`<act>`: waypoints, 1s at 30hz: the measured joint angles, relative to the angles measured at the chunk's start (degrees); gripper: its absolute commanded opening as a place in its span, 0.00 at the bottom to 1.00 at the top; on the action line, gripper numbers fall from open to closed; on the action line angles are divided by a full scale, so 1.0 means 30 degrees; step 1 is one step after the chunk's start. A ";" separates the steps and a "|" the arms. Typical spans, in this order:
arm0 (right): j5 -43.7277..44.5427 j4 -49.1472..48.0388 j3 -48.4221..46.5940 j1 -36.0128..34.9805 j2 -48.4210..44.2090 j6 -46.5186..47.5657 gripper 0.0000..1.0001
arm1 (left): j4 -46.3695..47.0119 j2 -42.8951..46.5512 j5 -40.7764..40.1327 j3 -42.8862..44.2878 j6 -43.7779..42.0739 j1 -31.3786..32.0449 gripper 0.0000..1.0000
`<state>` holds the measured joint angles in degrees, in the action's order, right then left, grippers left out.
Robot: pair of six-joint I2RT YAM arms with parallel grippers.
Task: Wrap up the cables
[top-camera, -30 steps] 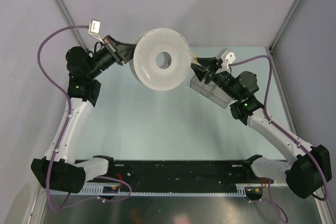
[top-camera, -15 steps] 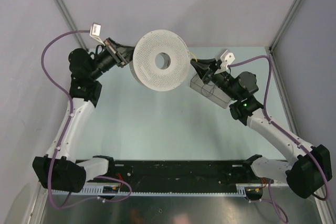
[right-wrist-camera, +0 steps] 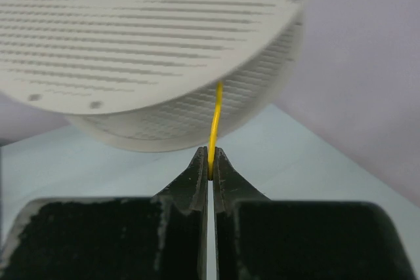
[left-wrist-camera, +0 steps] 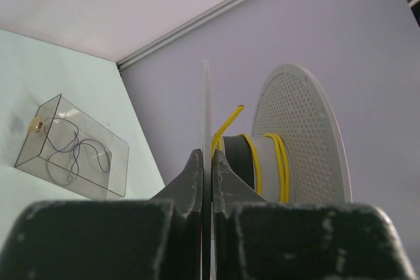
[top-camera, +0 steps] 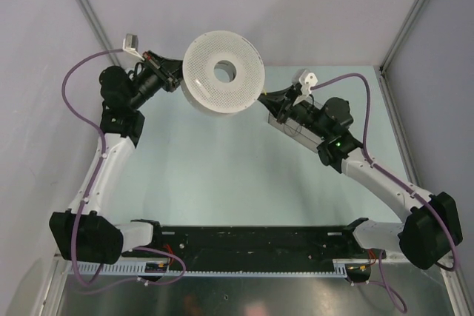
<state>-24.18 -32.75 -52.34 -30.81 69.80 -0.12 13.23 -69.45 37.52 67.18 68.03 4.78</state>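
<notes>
Yellow cable [right-wrist-camera: 214, 119], string-thin, runs straight down from between the flanges of a white perforated spool [top-camera: 222, 73] into the tips of the right end effector [right-wrist-camera: 209, 164], whose jaws are pressed together on it at the centre of the right wrist view; in the left wrist view, right of centre, more turns of the same cable circle the spool's pale hub, and a loose end sticks up and to the right above the hub's darker part; the left end effector [left-wrist-camera: 205, 172] is clamped on the thin edge of the spool's near flange, holding the spool above the desk [top-camera: 215, 175] with one flat face tilted toward the overhead camera; from above, the spool sits in the upper middle of the frame, the left arm reaching it from the left, the right arm from the lower right; a clear plastic box [left-wrist-camera: 69, 145] with a thin dark wire coiled inside lies on the pale green desk, beneath the right wrist in the overhead view and at left in the left wrist view.
</notes>
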 measured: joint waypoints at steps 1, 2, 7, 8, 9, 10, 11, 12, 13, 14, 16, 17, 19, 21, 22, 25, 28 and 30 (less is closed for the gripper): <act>-0.0219 0.0044 -0.0066 -0.0255 0.0146 -0.0357 0.00 | 0.0007 -0.0146 -0.0146 0.0000 0.0350 -0.0022 0.00; -0.0328 0.0080 -0.0109 -0.0481 0.0197 -0.0554 0.00 | 0.0007 -0.0284 -0.0321 0.0000 0.0648 -0.0051 0.00; -0.0022 0.0182 -0.0882 -0.2528 0.0197 -0.0503 0.00 | 0.0131 -0.0823 -0.0823 -0.0554 0.1960 -0.0138 0.00; 0.0284 0.0197 -0.1020 -0.2914 0.0175 -0.0350 0.00 | 0.0073 -0.0918 -0.0903 -0.0736 0.2302 -0.0138 0.00; 0.0583 0.0284 -0.1115 -0.3271 0.0138 -0.0080 0.00 | 0.0036 -0.1027 -0.0962 -0.0882 0.2674 -0.0138 0.00; 0.0954 0.0350 -0.1137 -0.3628 0.0117 0.0226 0.00 | -0.0124 -0.1144 -0.1035 -0.0962 0.3016 -0.0138 0.00; 0.1472 0.0430 -0.1137 -0.3985 0.0109 0.0641 0.00 | -0.0211 -0.1253 -0.1107 -0.1020 0.3330 -0.0138 0.00; 0.1851 0.0510 -0.1137 -0.4226 0.0109 0.0998 0.00 | -0.0335 -0.1348 -0.1195 -0.1049 0.3563 -0.0131 0.00; 0.2441 0.0590 -0.1137 -0.4583 0.0124 0.1523 0.00 | -0.0415 -0.1399 -0.1290 -0.1078 0.3738 -0.0138 0.00; 0.3016 0.0568 -0.1137 -0.4954 0.0168 0.2098 0.00 | -0.0605 -0.1457 -0.1326 -0.1107 0.3905 -0.0138 0.00; 0.4189 0.0386 -0.1137 -0.5727 0.0321 0.3264 0.00 | -0.1005 -0.1494 -0.1304 -0.1144 0.4226 -0.0124 0.00; 0.4779 0.0233 -0.1137 -0.6098 0.0488 0.3934 0.00 | -0.1224 -0.1501 -0.1304 -0.1144 0.4357 -0.0109 0.00; 0.5719 -0.0168 -0.1144 -0.6710 0.0903 0.5107 0.00 | -0.1501 -0.1501 -0.1319 -0.1158 0.4510 -0.0095 0.00; 0.6572 -0.0831 -0.1144 -0.7271 0.1530 0.6193 0.00 | -0.1668 -0.1501 -0.1435 -0.1253 0.4677 -0.0007 0.00; 0.6936 -0.1173 -0.1144 -0.7490 0.1865 0.6725 0.00 | -0.1756 -0.1501 -0.1486 -0.1290 0.4714 0.0051 0.00; 0.7781 -0.2164 -0.1144 -0.8014 0.2790 0.8196 0.00 | -0.1945 -0.1501 -0.1632 -0.1552 0.4845 0.0248 0.00; 0.8881 -0.3366 -0.1144 -0.8444 0.3592 0.9785 0.00 | -0.2076 -0.1479 -0.2047 -0.1989 0.4845 0.0350 0.00; 0.9486 -0.3927 -0.1144 -0.8633 0.3993 1.0732 0.00 | -0.2113 -0.1413 -0.2412 -0.2382 0.4852 0.0393 0.00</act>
<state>4.27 -44.53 -55.77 -56.71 81.78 32.08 6.90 -73.69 30.28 60.03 82.59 5.96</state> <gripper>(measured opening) 0.031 0.053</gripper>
